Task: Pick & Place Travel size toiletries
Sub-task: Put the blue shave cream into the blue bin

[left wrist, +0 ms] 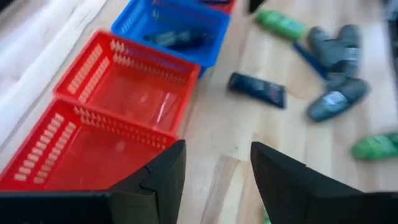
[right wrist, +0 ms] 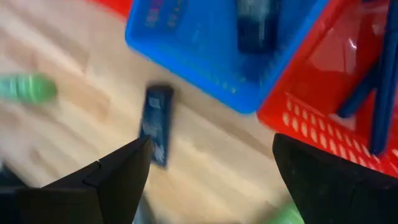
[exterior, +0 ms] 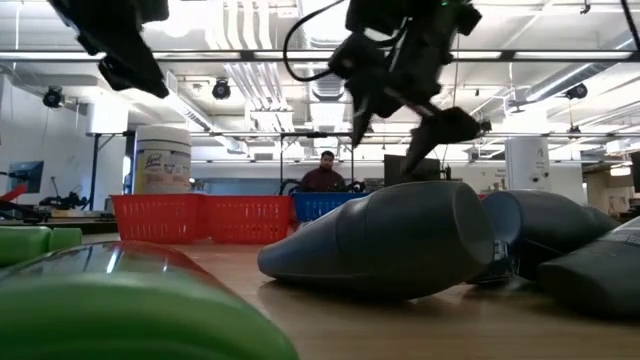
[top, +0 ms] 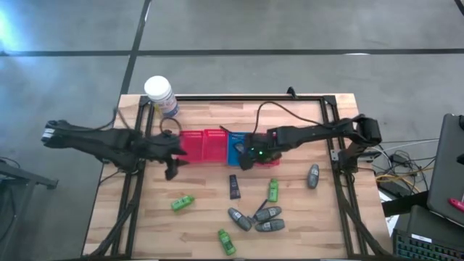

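The wooden surface [top: 203, 217] carries a row of slotted baskets near its middle: two red baskets [top: 203, 143] side by side, then a blue basket [top: 237, 148] touching them on the right arm's side. A big white-lidded jar [top: 160, 94] stands at the far edge, behind the red baskets.

The left arm reaches in from its side; its gripper [left wrist: 214, 180] hangs over the near edge of the red baskets, fingers [left wrist: 161, 177] parted with nothing between them. The right arm stretches across from its side; its gripper [right wrist: 211, 180] hovers at the blue basket's near edge, fingers [right wrist: 118, 174] spread wide and empty.

The travel size toiletries lie mostly loose on the surface in front of the baskets. A cluster of grey rounded tubes [top: 259, 220] sits near the front centre, with one more grey tube [top: 313, 175] apart toward the right arm's side. A dark oblong tube [top: 235, 186] lies just in front of the blue basket. Three bright green little bottles are scattered: one [top: 273, 190] beside the cluster, one [top: 182, 203] toward the left arm's side, one [top: 226, 241] by the front edge. Another dark tube [right wrist: 255, 25] lies inside the blue basket.
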Controlling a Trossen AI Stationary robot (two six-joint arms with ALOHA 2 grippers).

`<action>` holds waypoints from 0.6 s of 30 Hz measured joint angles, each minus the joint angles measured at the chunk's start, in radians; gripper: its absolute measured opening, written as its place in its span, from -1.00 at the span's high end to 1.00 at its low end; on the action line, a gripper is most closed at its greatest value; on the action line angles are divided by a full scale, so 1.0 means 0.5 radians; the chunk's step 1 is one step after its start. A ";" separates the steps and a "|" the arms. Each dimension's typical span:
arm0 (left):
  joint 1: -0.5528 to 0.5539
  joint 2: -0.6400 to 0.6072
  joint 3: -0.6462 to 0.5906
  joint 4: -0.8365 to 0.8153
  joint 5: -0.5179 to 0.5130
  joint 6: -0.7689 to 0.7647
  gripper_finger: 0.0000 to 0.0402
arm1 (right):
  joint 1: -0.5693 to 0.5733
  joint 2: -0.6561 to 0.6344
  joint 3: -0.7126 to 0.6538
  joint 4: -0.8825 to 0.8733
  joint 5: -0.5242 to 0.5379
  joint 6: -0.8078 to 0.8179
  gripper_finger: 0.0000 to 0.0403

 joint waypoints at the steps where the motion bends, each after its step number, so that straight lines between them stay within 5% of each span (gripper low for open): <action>1: 0.000 -0.065 -0.015 0.005 0.028 0.040 0.07 | 0.013 0.040 0.033 0.011 0.027 0.067 -0.64; 8: 0.000 -0.411 -0.080 0.002 0.038 0.317 0.07 | 0.155 0.466 0.421 0.006 0.086 0.286 -0.62; 18: 0.000 -0.591 -0.098 -0.187 0.062 0.262 0.07 | 0.185 0.931 0.937 -0.429 0.143 0.244 -0.63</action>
